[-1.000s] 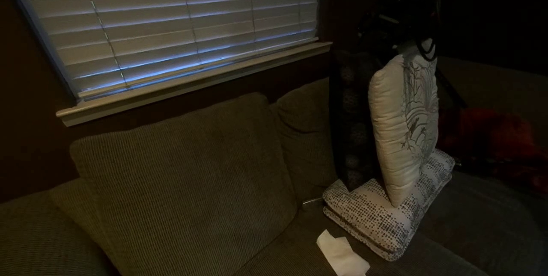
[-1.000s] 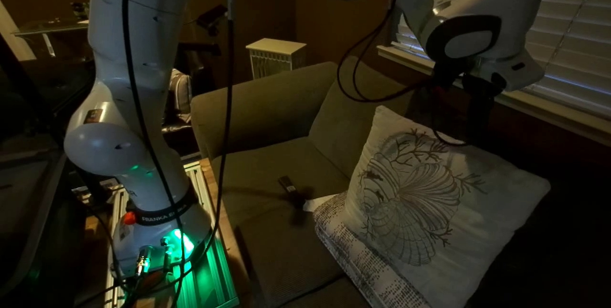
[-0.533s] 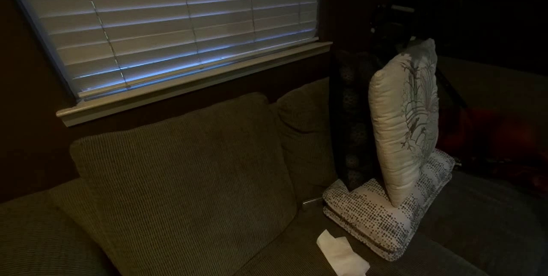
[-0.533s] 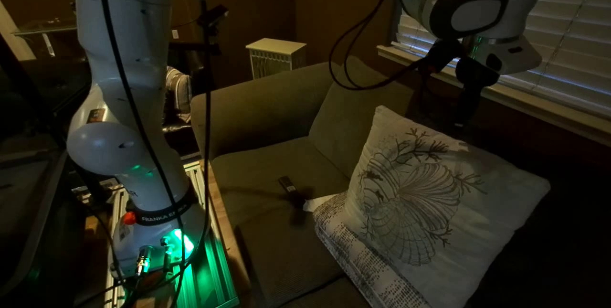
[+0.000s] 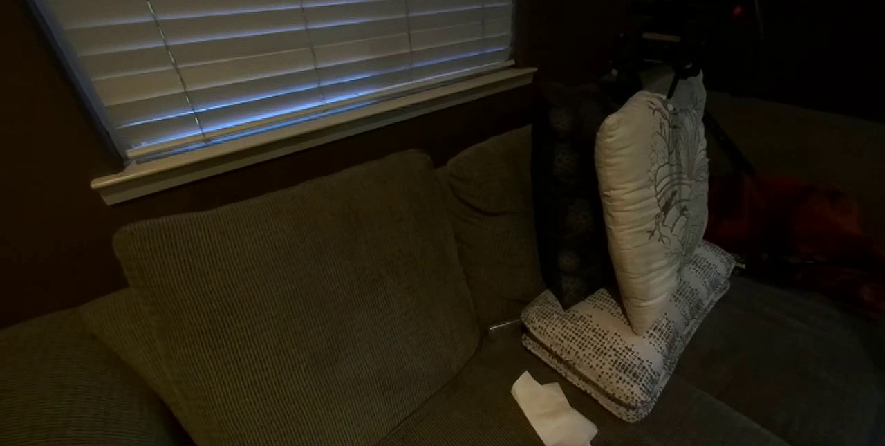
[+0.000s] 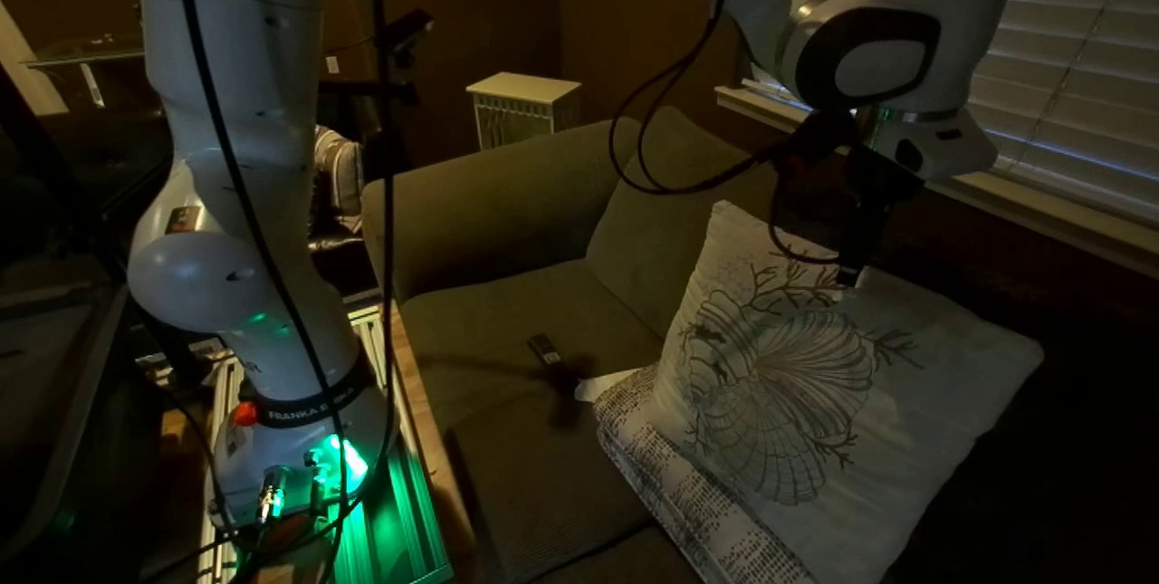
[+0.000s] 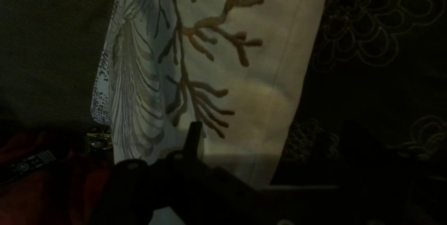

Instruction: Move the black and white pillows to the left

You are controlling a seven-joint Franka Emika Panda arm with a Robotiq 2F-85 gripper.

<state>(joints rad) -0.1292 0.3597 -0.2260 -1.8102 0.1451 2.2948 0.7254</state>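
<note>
The white pillow [image 5: 653, 204] with its dark plant and shell print stands upright on one edge, its printed face showing in an exterior view [image 6: 788, 385]. Right behind it, on the window side, leans the black pillow [image 5: 570, 197] with pale flower marks. Over their tops hangs my gripper [image 7: 272, 124], open, fingers pointing down. In the wrist view its left finger [image 7: 193, 139] lies in front of the printed face, and the white pillow's top edge [image 7: 262, 103] runs between the jaws. The right finger, over the black pillow [image 7: 366, 43], is barely visible in the dark.
Under both pillows lies a flat greyish-white patterned pillow [image 5: 608, 356]. White paper [image 5: 553, 408] rests on the seat, with a dark remote-like object [image 6: 545, 350] farther along. Large olive back cushions [image 5: 297, 294], a windowsill [image 5: 311, 133] and a sofa arm [image 6: 507, 213] surround the spot.
The gripper rose and swung away from the window, then came down again, so one finger now shows in front of the white pillow's printed face. The pillows look unmoved.
</note>
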